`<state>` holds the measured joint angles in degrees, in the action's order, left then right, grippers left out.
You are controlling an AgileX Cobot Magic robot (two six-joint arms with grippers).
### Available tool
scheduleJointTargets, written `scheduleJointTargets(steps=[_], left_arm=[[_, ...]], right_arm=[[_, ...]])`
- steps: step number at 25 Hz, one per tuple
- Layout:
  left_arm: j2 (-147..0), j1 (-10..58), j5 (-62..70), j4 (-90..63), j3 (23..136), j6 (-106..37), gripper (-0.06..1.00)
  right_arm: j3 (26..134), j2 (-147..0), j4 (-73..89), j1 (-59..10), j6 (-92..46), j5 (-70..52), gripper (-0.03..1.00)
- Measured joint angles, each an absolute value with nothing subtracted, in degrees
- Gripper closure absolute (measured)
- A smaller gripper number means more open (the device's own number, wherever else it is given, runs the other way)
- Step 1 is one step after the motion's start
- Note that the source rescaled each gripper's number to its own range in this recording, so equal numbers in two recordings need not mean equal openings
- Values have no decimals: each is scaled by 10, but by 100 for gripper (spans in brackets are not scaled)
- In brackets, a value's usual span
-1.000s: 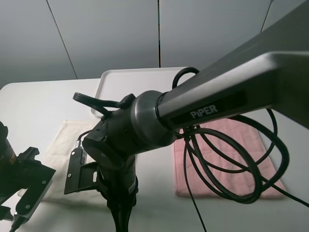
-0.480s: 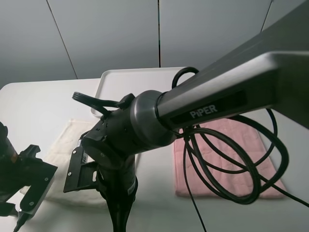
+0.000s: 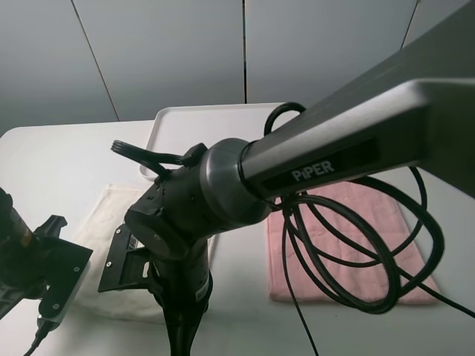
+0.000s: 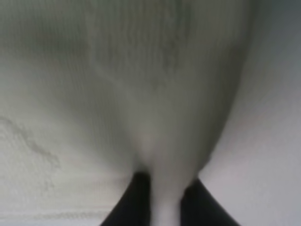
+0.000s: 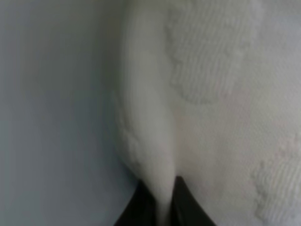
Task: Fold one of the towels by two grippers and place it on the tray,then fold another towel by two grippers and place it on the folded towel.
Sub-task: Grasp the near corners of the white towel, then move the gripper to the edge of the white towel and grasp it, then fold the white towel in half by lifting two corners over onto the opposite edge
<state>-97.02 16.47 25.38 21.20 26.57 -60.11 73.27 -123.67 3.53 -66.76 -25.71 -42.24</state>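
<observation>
- High camera: the cream towel lies flat on the table, on the left side. The tray sits just beyond the towel's far edge, and the pink towel is well apart on the right.
- The right arm reaches across the middle and hangs over the cream towel's near right part. The left arm stands at its near left corner. From up here I cannot see either set of fingertips, and the right arm hides too much of the cloth for me to call its long axis.
- Left wrist camera: the left gripper has its two dark fingers pressed in on a raised ridge of cream towel. The ridge stands up between them and the rest of the cloth spreads out ahead of the fingers. I read that as a pinch on the towel's edge.
- Right wrist camera: the right gripper is pinching a similar narrow fold of the same towel, fingers tight against it. Bare table lies to one side of the fold and towel to the other, so it looks to be at a corner.
- My judgement: both hands hold the near edge, and the towel and then the tray lie ahead of the fingers. The fold should carry that edge forward and over, with both arms level.
</observation>
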Motion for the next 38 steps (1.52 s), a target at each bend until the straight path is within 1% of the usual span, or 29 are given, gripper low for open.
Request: scheduleJointTargets(steps=[2,3,4,11,18,24,30,34,38], left_arm=[[-970,165,256,212,266,-601,90],[-970,165,257,212,266,-601,93],[-970,165,258,212,266,-601,94],[-952,165,263,212,266,-572,94],[-886,165,265,211,265,-491,94],[-825,165,263,205,265,-424,94],[-783,165,209,207,265,-312,94],[-783,165,192,207,265,-287,94],[-783,165,146,208,265,-254,94]], right_arm=[[733,-1237,35,-668,-248,-422,96],[733,-1237,35,-668,-243,-422,96],[733,-1237,35,-668,-239,-422,96],[733,-1229,32,-668,-224,-437,96],[731,-1168,-24,-666,-153,-468,96],[731,-1131,-40,-649,-101,-484,96],[731,-1117,-101,-640,-9,-493,96],[731,-1117,-141,-640,42,-495,96],[729,-1117,-185,-640,93,-495,96]])
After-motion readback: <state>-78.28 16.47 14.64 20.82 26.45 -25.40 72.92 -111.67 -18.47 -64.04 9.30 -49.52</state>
